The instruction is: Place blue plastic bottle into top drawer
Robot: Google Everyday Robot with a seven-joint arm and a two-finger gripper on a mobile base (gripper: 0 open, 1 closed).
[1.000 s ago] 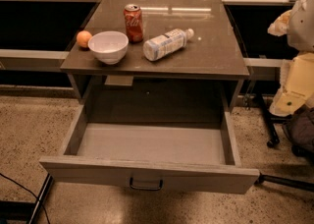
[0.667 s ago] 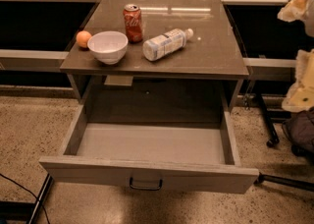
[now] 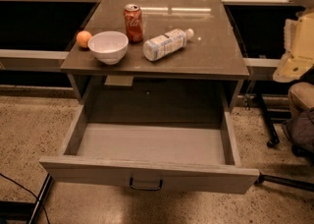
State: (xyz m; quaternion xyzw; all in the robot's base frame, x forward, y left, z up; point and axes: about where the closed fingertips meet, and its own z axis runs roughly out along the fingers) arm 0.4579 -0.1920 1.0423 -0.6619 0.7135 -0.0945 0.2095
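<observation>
The blue plastic bottle (image 3: 167, 43) lies on its side on the brown table top (image 3: 216, 46), with its white cap pointing to the back right. It is just right of a red soda can (image 3: 133, 22). The top drawer (image 3: 152, 144) is pulled fully out below the table top; its inside is bare and its dark handle (image 3: 145, 185) sits at the centre of the front panel. My gripper (image 3: 297, 46) shows only as cream-coloured arm parts at the right edge, beside the table and well to the right of the bottle, touching nothing.
A white bowl (image 3: 108, 46) and an orange (image 3: 84, 39) sit on the left of the table top. A dark chair base (image 3: 284, 134) stands on the speckled floor to the right. A black cable (image 3: 24, 188) runs at the lower left.
The cream arm parts at the right edge have moved up. The bottle, can, bowl and drawer have not moved.
</observation>
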